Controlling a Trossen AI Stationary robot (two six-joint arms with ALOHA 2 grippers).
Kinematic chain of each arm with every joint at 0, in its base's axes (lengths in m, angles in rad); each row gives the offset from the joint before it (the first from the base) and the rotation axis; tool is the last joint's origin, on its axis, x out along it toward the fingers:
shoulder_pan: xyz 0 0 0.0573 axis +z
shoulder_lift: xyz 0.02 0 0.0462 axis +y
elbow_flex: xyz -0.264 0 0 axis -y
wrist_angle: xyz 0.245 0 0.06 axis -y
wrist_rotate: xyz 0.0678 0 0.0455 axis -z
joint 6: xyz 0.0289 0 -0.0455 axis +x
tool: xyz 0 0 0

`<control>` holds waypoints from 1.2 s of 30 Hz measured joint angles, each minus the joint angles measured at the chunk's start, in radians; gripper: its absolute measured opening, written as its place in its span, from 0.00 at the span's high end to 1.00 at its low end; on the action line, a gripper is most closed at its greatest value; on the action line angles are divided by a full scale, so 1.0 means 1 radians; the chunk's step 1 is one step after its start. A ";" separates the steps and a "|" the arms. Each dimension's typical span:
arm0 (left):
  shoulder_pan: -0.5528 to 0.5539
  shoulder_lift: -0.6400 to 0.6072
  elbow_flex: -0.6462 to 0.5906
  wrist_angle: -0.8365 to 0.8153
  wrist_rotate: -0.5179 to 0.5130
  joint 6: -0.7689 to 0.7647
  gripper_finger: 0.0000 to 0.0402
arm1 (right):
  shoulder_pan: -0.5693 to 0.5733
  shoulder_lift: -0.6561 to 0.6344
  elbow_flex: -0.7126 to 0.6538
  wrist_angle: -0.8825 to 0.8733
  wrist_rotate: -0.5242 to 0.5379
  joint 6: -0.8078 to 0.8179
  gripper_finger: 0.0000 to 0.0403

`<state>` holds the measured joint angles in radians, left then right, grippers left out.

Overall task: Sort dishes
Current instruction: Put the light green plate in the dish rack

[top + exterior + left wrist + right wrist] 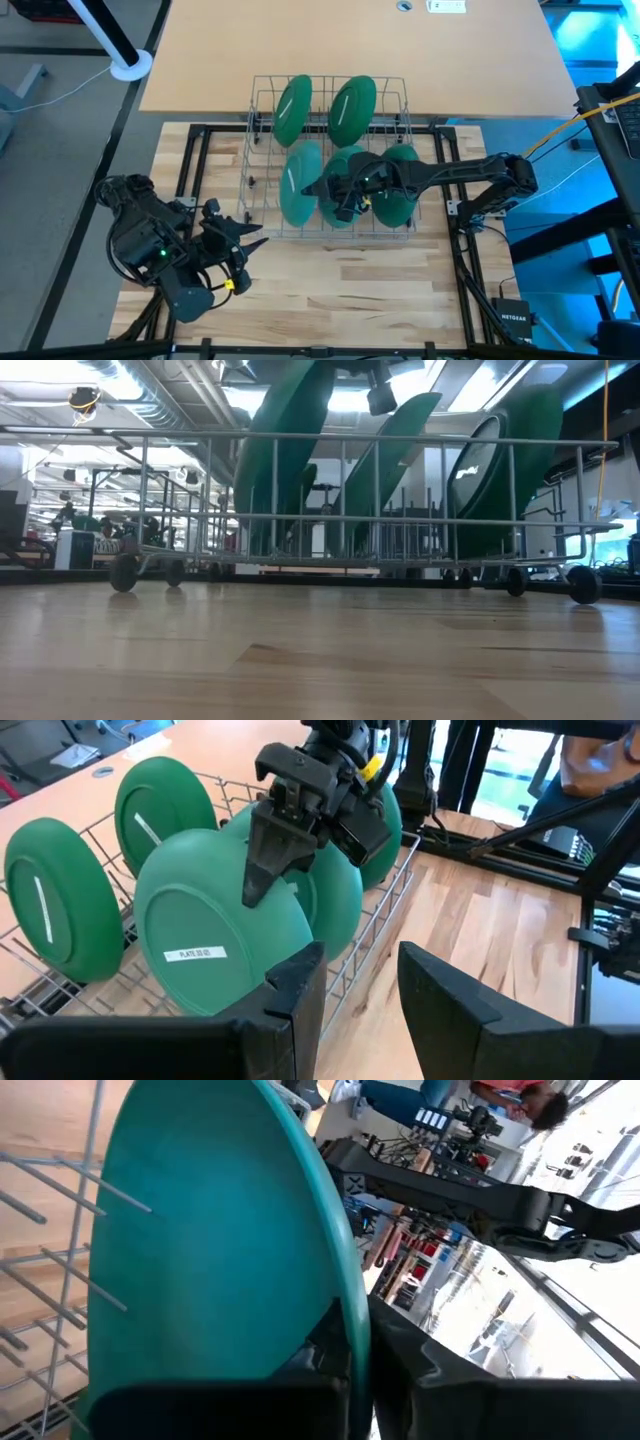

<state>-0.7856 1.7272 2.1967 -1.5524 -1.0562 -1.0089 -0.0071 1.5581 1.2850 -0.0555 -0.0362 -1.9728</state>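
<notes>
The right gripper (345, 195) is pinching the rim of the near-left plate (348, 160), standing on edge in the rack (262, 100) among four more plates. The left gripper (243, 243), jaws parted and empty, is waiting near-left of the rack. A white label on the near-left plate (215, 935) is reading "PLATE", the rest being too small to read.

We are losing the plate tops (300, 390) past the low view's upper edge; the white label (189, 954) is reading too small.
</notes>
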 joint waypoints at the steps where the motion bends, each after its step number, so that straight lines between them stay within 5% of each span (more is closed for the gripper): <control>1: 0.001 0.002 0.000 0.000 -0.003 -0.002 0.71 | 0.000 0.000 0.000 0.000 0.000 0.000 0.96; 18: 0.029 0.072 0.000 -0.004 -0.007 -0.005 0.71 | 0.000 0.000 -0.001 -0.004 0.016 0.004 0.85; 27: 0.089 0.081 0.000 -0.012 -0.013 0.050 0.71 | 0.000 0.000 -0.001 0.005 0.197 0.004 0.85; 36: 0.161 0.081 0.000 -0.012 -0.012 0.152 0.71 | 0.002 0.000 -0.001 0.013 0.256 0.000 0.85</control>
<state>-0.6251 1.8084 2.1963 -1.5641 -1.0685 -0.8568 -0.0055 1.5581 1.2839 -0.0425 0.2198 -1.9732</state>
